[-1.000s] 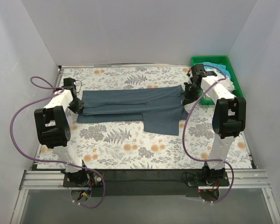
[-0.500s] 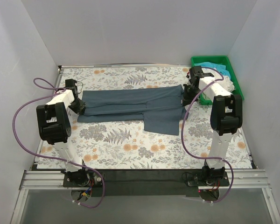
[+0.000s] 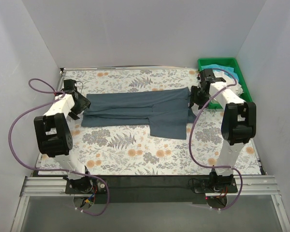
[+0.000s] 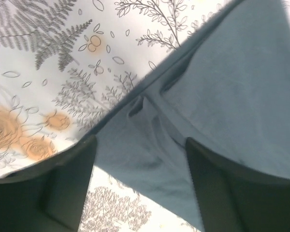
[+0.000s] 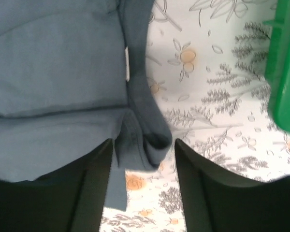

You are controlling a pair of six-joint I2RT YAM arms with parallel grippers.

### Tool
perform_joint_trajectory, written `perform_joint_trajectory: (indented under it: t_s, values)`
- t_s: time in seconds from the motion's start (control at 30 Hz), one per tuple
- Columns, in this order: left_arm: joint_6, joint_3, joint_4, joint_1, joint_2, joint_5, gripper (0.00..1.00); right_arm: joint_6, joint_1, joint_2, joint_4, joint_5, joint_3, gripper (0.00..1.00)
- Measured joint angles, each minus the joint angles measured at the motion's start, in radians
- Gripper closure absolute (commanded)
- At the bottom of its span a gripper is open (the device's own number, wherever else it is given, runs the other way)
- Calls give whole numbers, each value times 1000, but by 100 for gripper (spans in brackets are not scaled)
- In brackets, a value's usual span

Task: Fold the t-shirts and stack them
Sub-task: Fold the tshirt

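A dark slate blue-grey t-shirt [image 3: 140, 104] lies folded into a long band across the far half of the table, with a flap hanging toward the near side at its right. My left gripper [image 3: 80, 104] hovers open over the shirt's left end [image 4: 232, 72], and cloth shows between its spread fingers [image 4: 67, 183]. At the shirt's right end my right gripper [image 3: 195, 96] is open too, straddling the bunched edge of the shirt [image 5: 53, 63] without pinching it. A white t-shirt [image 3: 238, 86] and a turquoise t-shirt [image 3: 216, 66] lie in the tray.
The green plastic tray [image 3: 222, 61] stands at the back right corner, close beside the right gripper, and its wall [image 5: 285, 72] shows in the right wrist view. A floral tablecloth [image 3: 135, 150] covers the table. White walls enclose three sides.
Both grippers have opened and let go of the dark shirt's ends. The left gripper has drawn back a little to the left and up. The shirt stays flat.
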Motion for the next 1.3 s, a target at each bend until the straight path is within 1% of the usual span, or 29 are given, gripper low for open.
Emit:
perform_joint_trajectory:
  t_s: [0.07,0.1,0.13,0.27,0.33,0.43,0.5,0.57,0.6,0.73,0.87,1.07,1.3]
  values:
    - [0,-24,0,0,-61,0,22,-7,5,-61,10,-2,-43,45]
    - [4,-42,5,0,-100,0,21,-11,10,-100,14,-5,-69,44]
    - [6,-59,5,-2,-140,1,16,-13,19,-139,15,-6,-92,43]
    - [20,-135,6,-26,-287,11,15,-17,73,-299,47,-16,-216,42]
    - [27,-174,5,-65,-344,24,15,-10,103,-366,60,-29,-294,45]
    - [29,-222,0,-169,-393,37,15,12,141,-430,93,-51,-422,50]
    - [26,-246,1,-274,-411,56,15,31,152,-448,103,-59,-496,53]
    - [13,-258,11,-372,-414,82,18,46,156,-452,112,-63,-554,54]
    - [5,-262,20,-423,-412,95,22,54,158,-452,119,-62,-578,56]
    - [-19,-257,77,-614,-373,133,25,74,162,-452,139,-62,-629,58]
    - [-34,-213,130,-737,-241,165,28,87,164,-451,184,-69,-652,60]
    - [-24,-102,174,-846,-45,194,37,109,174,-440,238,-90,-667,64]
    - [1,-56,195,-898,46,214,43,129,181,-417,260,-105,-700,67]
